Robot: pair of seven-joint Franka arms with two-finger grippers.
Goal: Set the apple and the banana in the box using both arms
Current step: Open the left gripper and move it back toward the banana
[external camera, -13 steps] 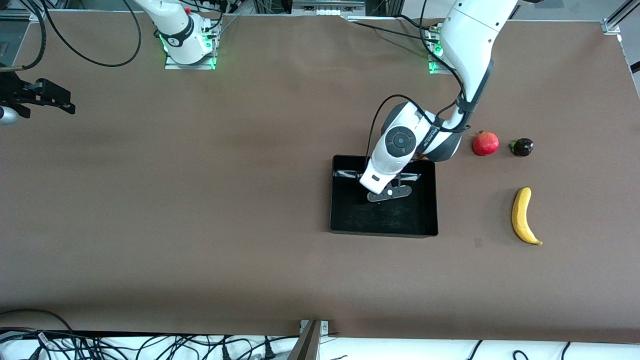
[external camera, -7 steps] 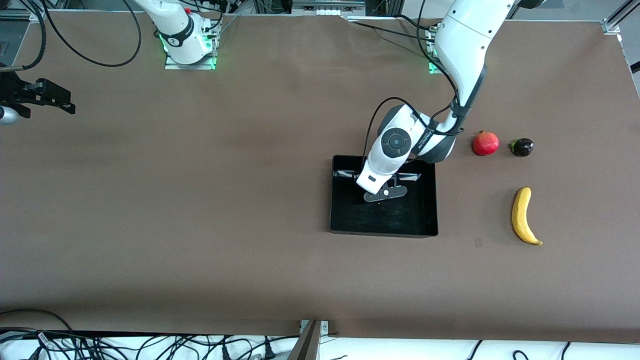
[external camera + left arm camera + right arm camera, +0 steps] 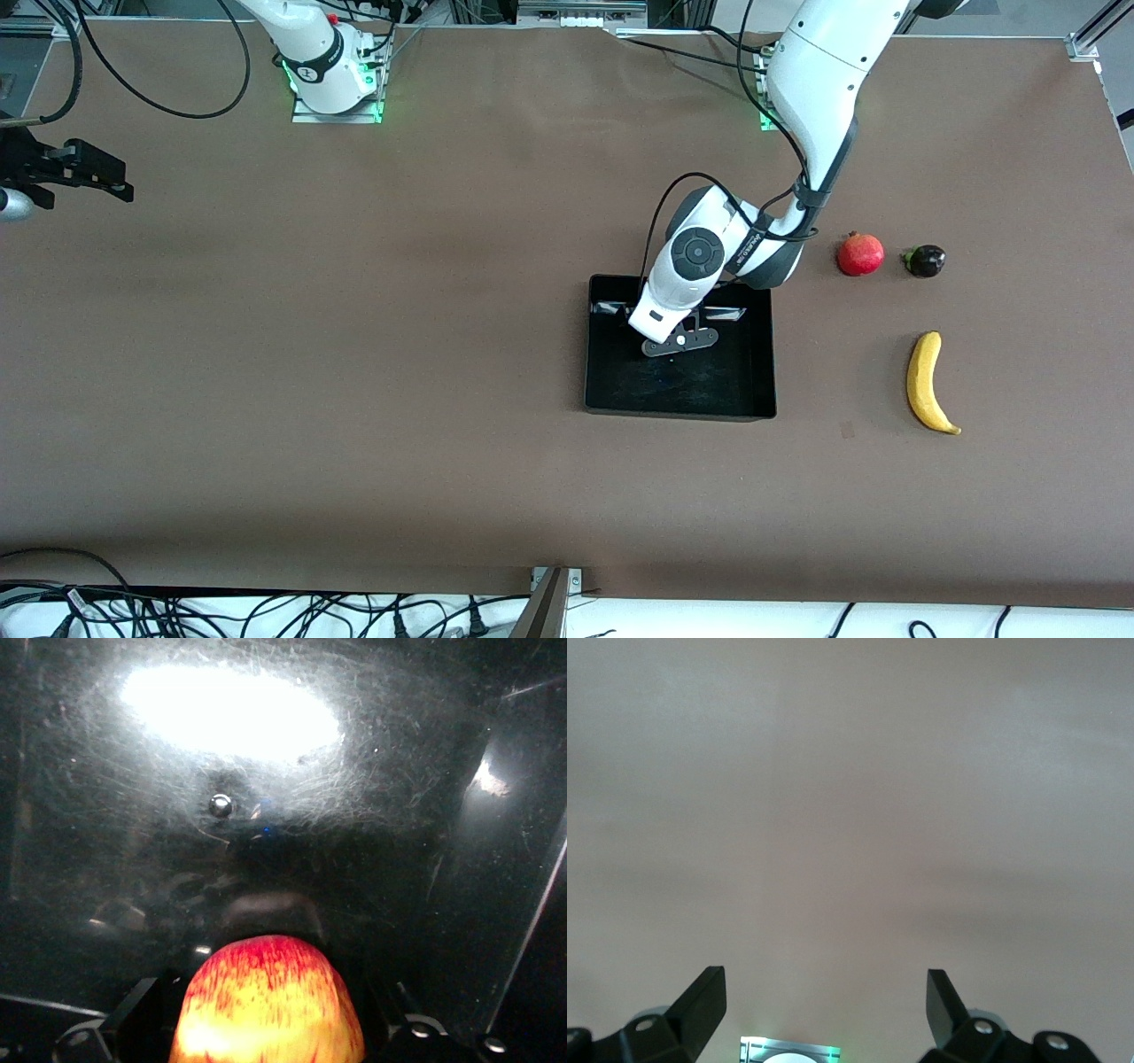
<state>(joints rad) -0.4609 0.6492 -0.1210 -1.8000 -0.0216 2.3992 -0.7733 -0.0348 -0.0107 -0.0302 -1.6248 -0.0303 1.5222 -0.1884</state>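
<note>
Left wrist view: apple [image 3: 266, 1001] low inside box [image 3: 678, 410], at left gripper [image 3: 680, 344]; the grip is released. Suggest a straight lift clear of the walls. Front view: wrist hides the apple. Banana [image 3: 927, 381] on the table beside the box, toward the left arm's end. Right gripper [image 3: 824, 1001] waits, spread wide, empty.

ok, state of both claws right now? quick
Left claw: over the shallow glossy black tray, small red-yellow apple between its fingers; open.
Right claw: open, empty, waiting.
</note>
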